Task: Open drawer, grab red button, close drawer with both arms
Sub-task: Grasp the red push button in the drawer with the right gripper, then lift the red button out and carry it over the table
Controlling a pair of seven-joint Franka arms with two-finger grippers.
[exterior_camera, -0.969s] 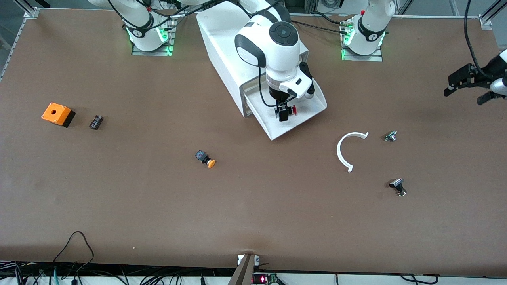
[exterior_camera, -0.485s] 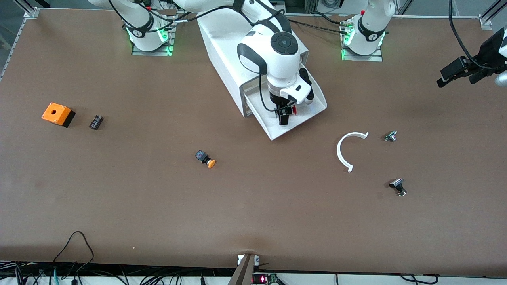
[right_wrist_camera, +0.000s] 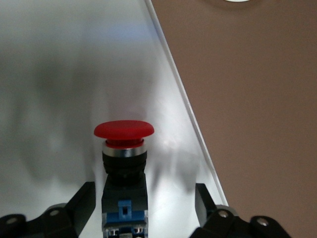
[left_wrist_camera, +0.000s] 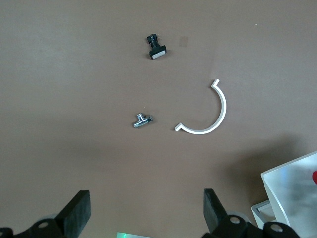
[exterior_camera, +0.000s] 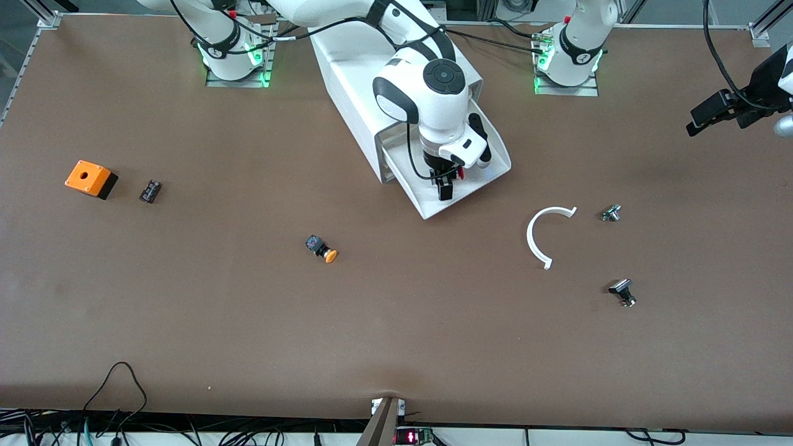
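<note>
right pincer: spread, straddling button in drawer | left pincer: spread, waiting above tabletop

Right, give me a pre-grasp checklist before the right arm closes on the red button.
1. Drawer pulled out: ok.
2. Button lying in the drawer: ok.
3. Right gripper open: ok.
4. Button body sits between its fingers: ok.
5. Fingers low enough to pinch the body: cannot tell.
6. Left gripper open, waiting over the table at the left arm's end, apart from the drawer: ok.
</note>
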